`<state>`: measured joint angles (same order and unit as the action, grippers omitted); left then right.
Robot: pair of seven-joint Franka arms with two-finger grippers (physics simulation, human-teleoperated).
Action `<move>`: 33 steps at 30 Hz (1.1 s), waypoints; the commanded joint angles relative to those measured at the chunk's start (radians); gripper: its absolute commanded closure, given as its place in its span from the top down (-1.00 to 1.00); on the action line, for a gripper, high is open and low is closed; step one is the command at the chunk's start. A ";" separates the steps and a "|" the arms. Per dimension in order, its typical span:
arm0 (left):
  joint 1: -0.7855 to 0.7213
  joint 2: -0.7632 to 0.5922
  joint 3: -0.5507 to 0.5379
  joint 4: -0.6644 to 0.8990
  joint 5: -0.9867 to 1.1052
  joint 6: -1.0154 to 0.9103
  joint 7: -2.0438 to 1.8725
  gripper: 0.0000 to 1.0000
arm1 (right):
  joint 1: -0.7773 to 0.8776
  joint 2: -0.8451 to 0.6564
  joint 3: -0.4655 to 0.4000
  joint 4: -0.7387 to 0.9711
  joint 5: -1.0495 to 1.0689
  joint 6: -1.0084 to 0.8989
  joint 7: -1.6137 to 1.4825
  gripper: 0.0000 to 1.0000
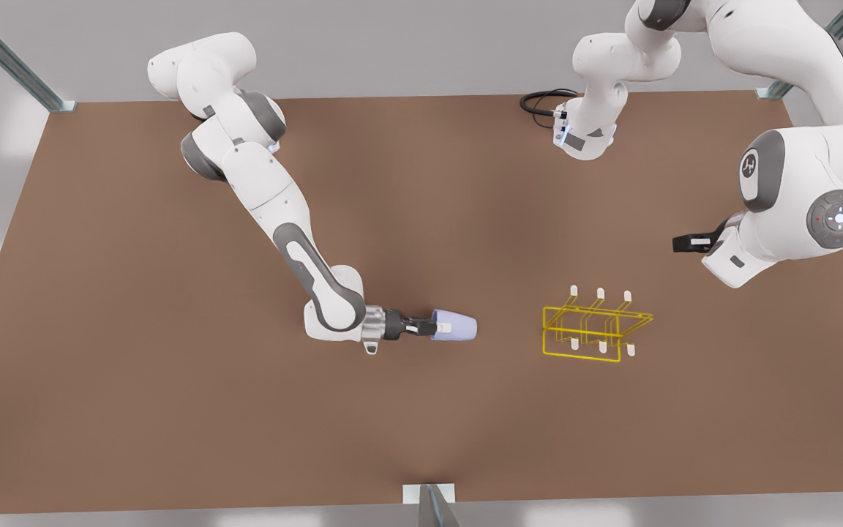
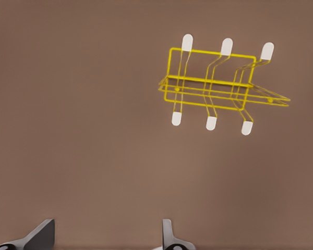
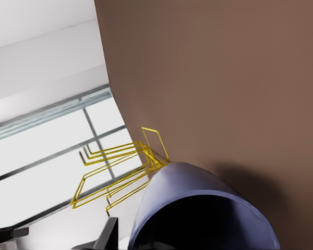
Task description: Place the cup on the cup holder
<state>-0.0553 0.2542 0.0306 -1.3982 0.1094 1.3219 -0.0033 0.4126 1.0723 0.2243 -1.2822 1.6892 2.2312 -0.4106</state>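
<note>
Right gripper (image 1: 421,326), on the arm at the front view's left, lying nearly level just above the brown table (image 1: 173,380), fingers clamped on the cup (image 1: 455,326). Cup tipped on its side in that grip, one end seized at the fingers, the other end toward the front view's right, facing the cup holder (image 1: 595,329). In the right wrist view, seen close with a dark hollow at its open mouth (image 3: 203,208), the yellow rack (image 3: 120,172) behind it.

Cup holder resting on the table to the front view's right of the cup, apart from it, untouched. Two rows of white-tipped pegs, three in each, sticking out from the wire frame (image 2: 214,83).

Left gripper (image 1: 688,242) hanging above the table beyond the cup holder, waiting, looking down on the rack, fingers (image 2: 39,234) spread wide and holding nothing.
</note>
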 commanded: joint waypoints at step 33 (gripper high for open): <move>-0.370 0.339 -0.232 0.005 -0.005 0.603 -1.911 1.00 | -0.426 -1.042 -0.226 -0.471 -1.731 -0.573 0.384 1.00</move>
<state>-0.4093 0.5698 -0.2002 -1.3940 0.1026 1.6199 -0.5098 -0.0372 0.0924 0.0148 -1.6938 0.2353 1.6583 -0.3762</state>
